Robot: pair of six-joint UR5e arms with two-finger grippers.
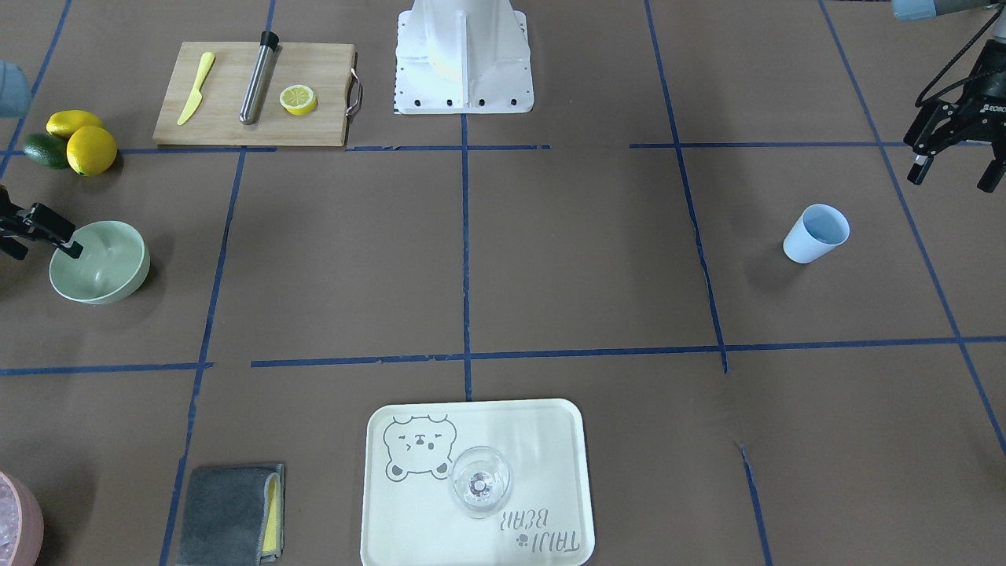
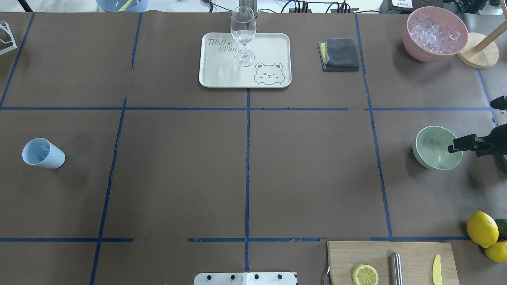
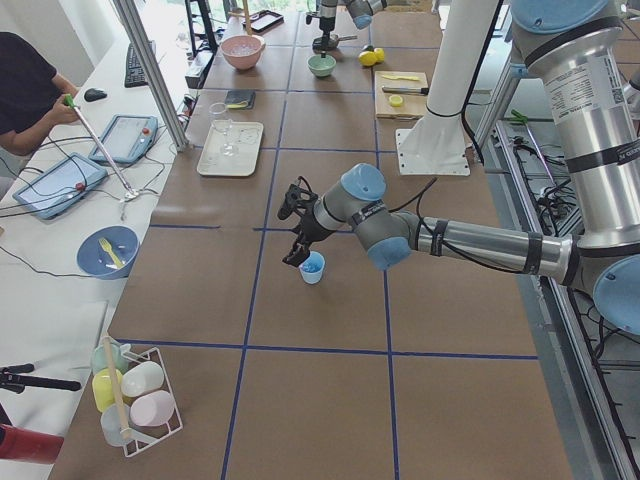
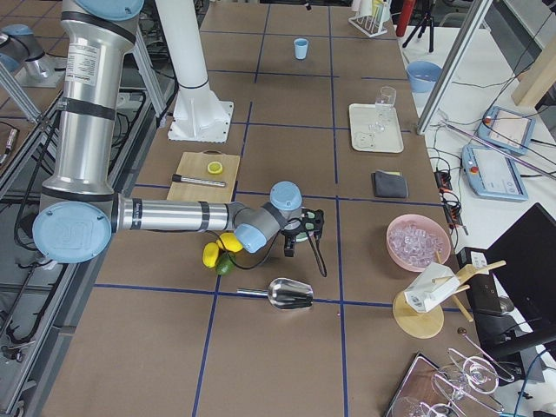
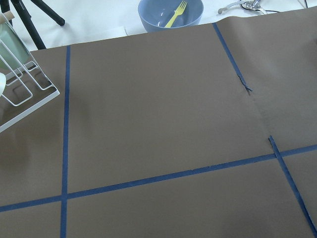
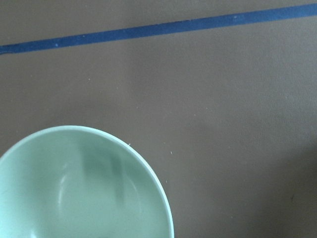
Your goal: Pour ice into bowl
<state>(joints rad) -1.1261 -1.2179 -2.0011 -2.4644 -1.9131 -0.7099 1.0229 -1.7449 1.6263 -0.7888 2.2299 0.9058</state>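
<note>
A cutting board (image 1: pixel 228 118) lies at the table's edge and carries a yellow knife (image 1: pixel 196 88), a metal rod (image 1: pixel 258 79) and a lemon half (image 1: pixel 299 100), all apart from one another. Just beside the board, two lemons (image 1: pixel 92 149) and a green fruit (image 1: pixel 45 150) huddle together. A light blue cup (image 1: pixel 816 233) stands alone on the other side. A cream tray (image 1: pixel 550 440) with a bear print holds an upright wine glass (image 1: pixel 480 481). A folded grey cloth (image 1: pixel 228 515) lies near the tray. Further along sits a pink bowl (image 2: pixel 414 49), with a round wooden stand (image 2: pixel 477 55) beside it. A metal scoop (image 4: pixel 289 294) lies on its side near the fruit.
</note>
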